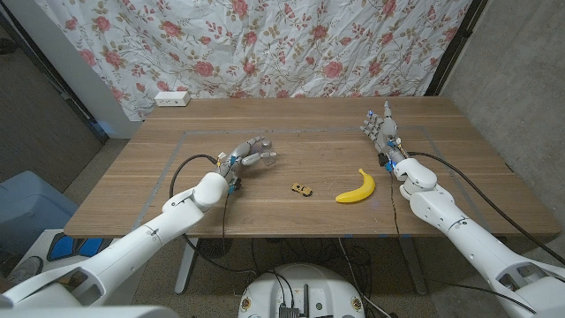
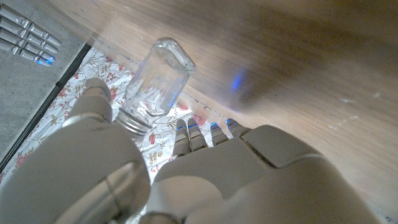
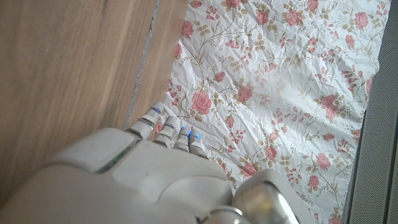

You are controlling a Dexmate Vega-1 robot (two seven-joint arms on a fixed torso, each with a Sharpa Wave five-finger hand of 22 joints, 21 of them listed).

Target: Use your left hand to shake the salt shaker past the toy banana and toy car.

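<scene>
Salt shaker (image 1: 262,158) is by my open left hand (image 1: 248,157), left of the centre of the surface (image 1: 282,216), upright with the metal cap up. Left wrist view: clear glass body (image 2: 154,79) with metal cap end by my thumb, between the open thumb and fingers (image 2: 188,135), glass base pointing away from the palm. I can't tell how far off the wood it is, if at all.

Toy car (image 1: 302,188) sits on the surface near the middle, right of the shaker and a bit closer to me, well apart from my left hand. Toy banana (image 1: 357,188) lies just right of the car, yellow, curved, not touching it.

My right hand (image 1: 380,126) is on the far right side of the surface, beyond the banana, fingers spread and pointing up toward the curtain, holding nothing. Right wrist view shows the same hand (image 3: 163,171) with fingers extended, the wood beside it and the floral curtain (image 3: 280,87) ahead.

White power strip (image 1: 172,98) rests at the far left edge of the surface against the curtain.
</scene>
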